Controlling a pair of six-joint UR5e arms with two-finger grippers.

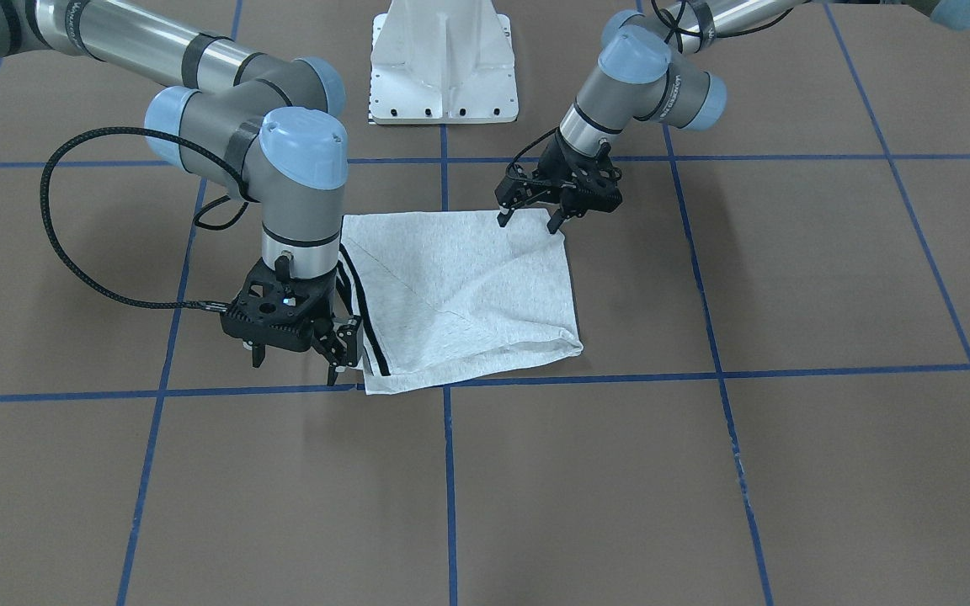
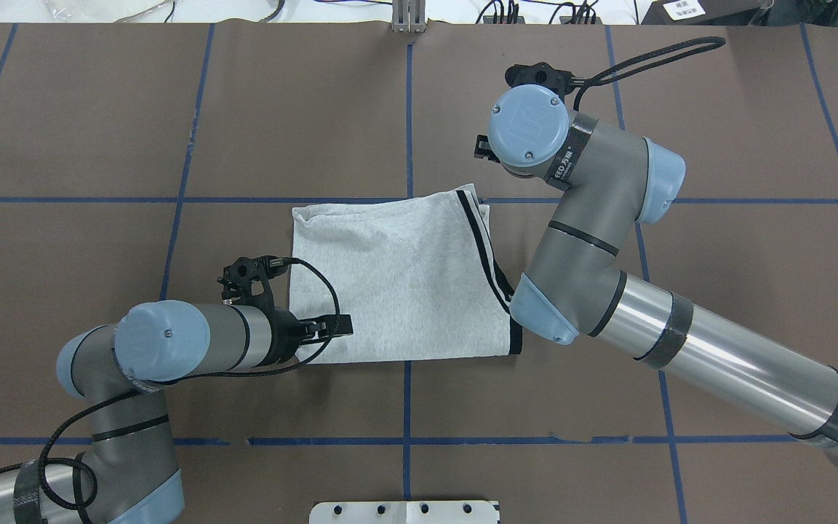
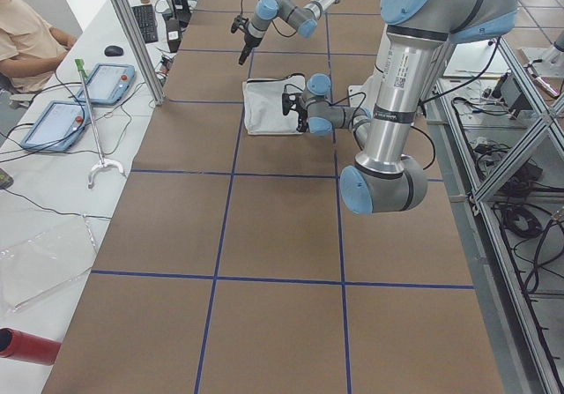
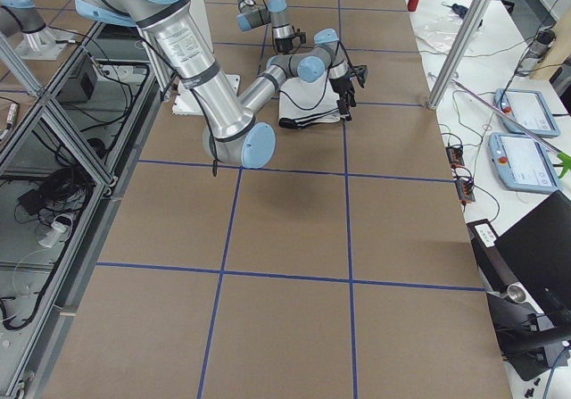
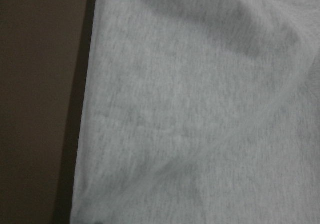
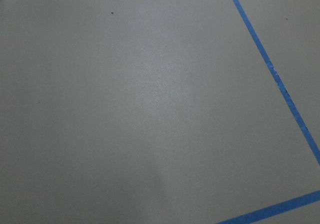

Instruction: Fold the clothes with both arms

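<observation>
The light grey T-shirt (image 1: 460, 286) lies folded into a rough square in the middle of the table, with its black double stripes (image 1: 359, 311) along the edge on my right side. It also shows in the overhead view (image 2: 390, 284) and fills the left wrist view (image 5: 200, 124). My left gripper (image 1: 528, 223) is open and empty, just above the shirt's near edge by its left corner. My right gripper (image 1: 295, 368) is open and empty, low beside the striped edge at the far right corner. In the overhead view it is mostly hidden under its wrist (image 2: 528, 131).
The brown table (image 2: 172, 109) carries a grid of blue tape lines (image 6: 272, 68). The white pedestal base (image 1: 443, 67) stands at the robot's side of the table. An operator (image 3: 26, 41) sits by a side table with pendants (image 3: 106, 81).
</observation>
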